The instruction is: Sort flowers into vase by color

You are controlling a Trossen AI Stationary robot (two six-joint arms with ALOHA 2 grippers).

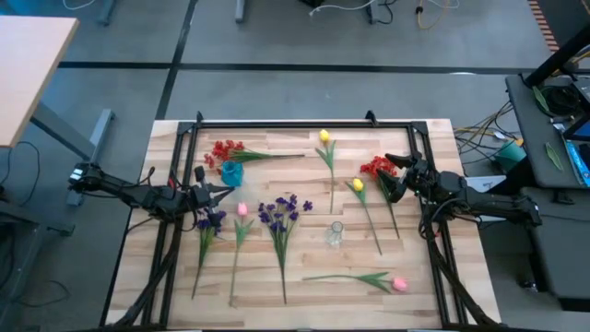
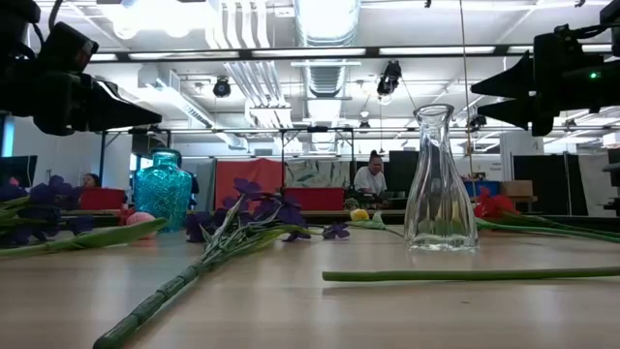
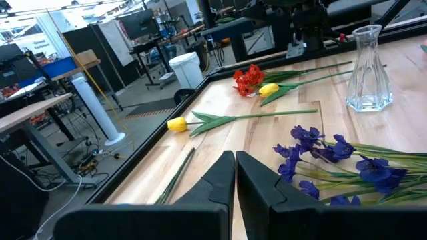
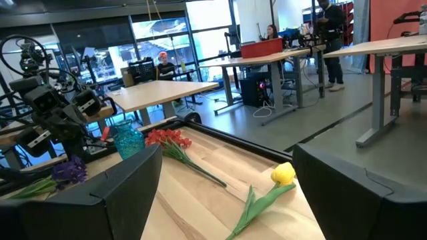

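Artificial flowers lie flat on the wooden table. A red cluster (image 1: 224, 148) lies beside the teal vase (image 1: 231, 172). A yellow bud (image 1: 324, 136) lies farther back. A second yellow bud (image 1: 358, 184) and a second red cluster (image 1: 374, 166) lie to the right. Purple clusters (image 1: 281, 210) (image 1: 210, 219) and a pink bud (image 1: 242, 209) lie in the middle, and another pink bud (image 1: 399, 284) lies near the front. The clear glass vase (image 1: 335, 233) stands upright. My left gripper (image 1: 226, 190) (image 3: 235, 167) hangs shut above the table next to the teal vase. My right gripper (image 1: 389, 177) (image 4: 227, 152) is open, raised by the right red cluster.
A black metal frame (image 1: 304, 124) runs around the table's far and side edges. Bare wood shows between the stems, widest near the middle. A light wooden desk (image 1: 28, 65) stands off the far left. People sit in the room behind (image 2: 370, 176).
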